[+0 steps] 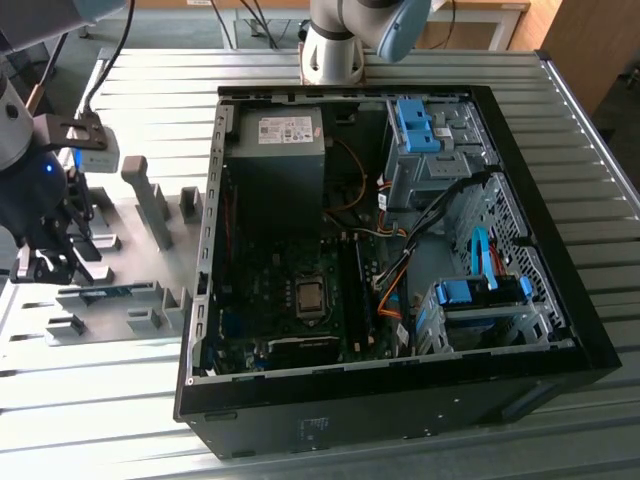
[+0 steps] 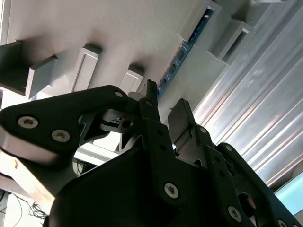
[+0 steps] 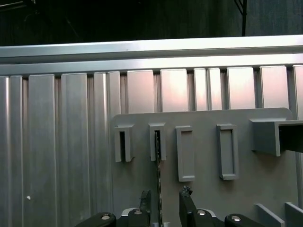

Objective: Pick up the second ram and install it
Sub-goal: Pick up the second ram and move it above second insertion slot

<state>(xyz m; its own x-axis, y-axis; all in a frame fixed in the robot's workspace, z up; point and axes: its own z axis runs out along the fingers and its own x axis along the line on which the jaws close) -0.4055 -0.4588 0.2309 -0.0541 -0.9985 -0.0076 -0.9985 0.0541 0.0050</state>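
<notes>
My ribbed metal table (image 1: 150,80) carries an open computer case (image 1: 400,410); grey fixture plate (image 1: 125,250) beside it, toward the exterior view's left.

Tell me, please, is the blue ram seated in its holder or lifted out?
Seated: the second ram stands on edge in the grey holder, between the open fingers.

This looks like a robotics lab. A robot arm (image 1: 335,50) stands at a ribbed aluminium tabletop (image 1: 150,70) beside an opened computer case (image 1: 400,415).
</notes>
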